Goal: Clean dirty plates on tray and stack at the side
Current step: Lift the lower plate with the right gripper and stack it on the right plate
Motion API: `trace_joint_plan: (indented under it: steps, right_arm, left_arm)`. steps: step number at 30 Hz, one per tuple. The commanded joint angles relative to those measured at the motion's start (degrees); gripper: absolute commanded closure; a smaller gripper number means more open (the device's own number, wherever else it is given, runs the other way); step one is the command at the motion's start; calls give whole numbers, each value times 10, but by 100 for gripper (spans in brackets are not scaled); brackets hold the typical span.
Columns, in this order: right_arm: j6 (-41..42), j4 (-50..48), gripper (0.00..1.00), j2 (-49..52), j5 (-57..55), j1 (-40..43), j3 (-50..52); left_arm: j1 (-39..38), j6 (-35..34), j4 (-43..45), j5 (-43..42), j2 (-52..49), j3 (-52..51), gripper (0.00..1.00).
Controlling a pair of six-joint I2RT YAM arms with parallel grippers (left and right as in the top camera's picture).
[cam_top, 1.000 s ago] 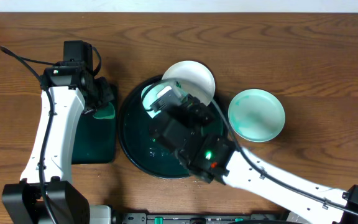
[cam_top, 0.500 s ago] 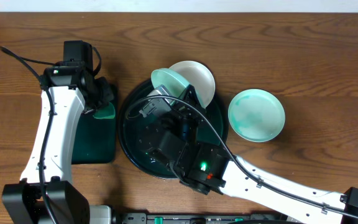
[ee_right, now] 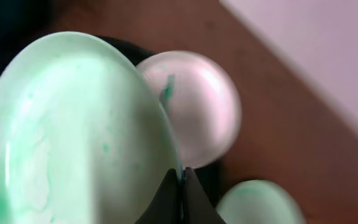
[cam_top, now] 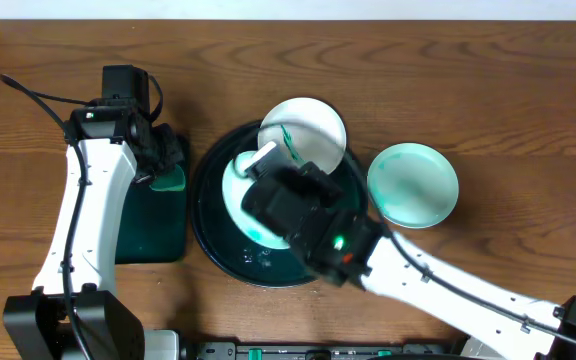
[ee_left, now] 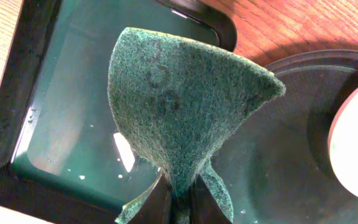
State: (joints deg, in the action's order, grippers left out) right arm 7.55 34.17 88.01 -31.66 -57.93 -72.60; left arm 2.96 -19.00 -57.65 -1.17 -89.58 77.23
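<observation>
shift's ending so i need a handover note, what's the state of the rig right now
Left gripper: shut on the green sponge, over the rectangular tray.
Right gripper: shut on the rim of one plate, over the round tray.
Second plate: at the tray's far rim, green streak.
Third plate: on the table beside the tray, teal-tinted.
Nothing stacked yet; wiping and stacking remain.

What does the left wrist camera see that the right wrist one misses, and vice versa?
Left wrist only: a dark green scouring sponge pinched in the left tool, over a wet rectangular black tray. Right wrist only: the right tool shut on the rim of a round white teal-tinted plate, two similar plates beyond. Both: the large round dark tray, the wooden table, and a white plate, just its edge in the left view.
</observation>
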Motion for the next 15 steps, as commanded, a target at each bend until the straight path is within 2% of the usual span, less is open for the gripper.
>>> trace_joint_plan:
  steps: [1,4,7,15]
  right_arm:
    - [88,-5,99,-40,179,65,-9]
    - [114,4,99,-71,272,146,-9]
    - [149,39,99,-99,320,239,-9]
    - [160,195,99,-107,296,473,7]
  left_arm:
    - [2,12,1,3,5,8,93]
    - [2,12,0,3,5,8,93]
    - [2,12,1,3,5,8,93]
    - [2,12,0,3,5,8,93]
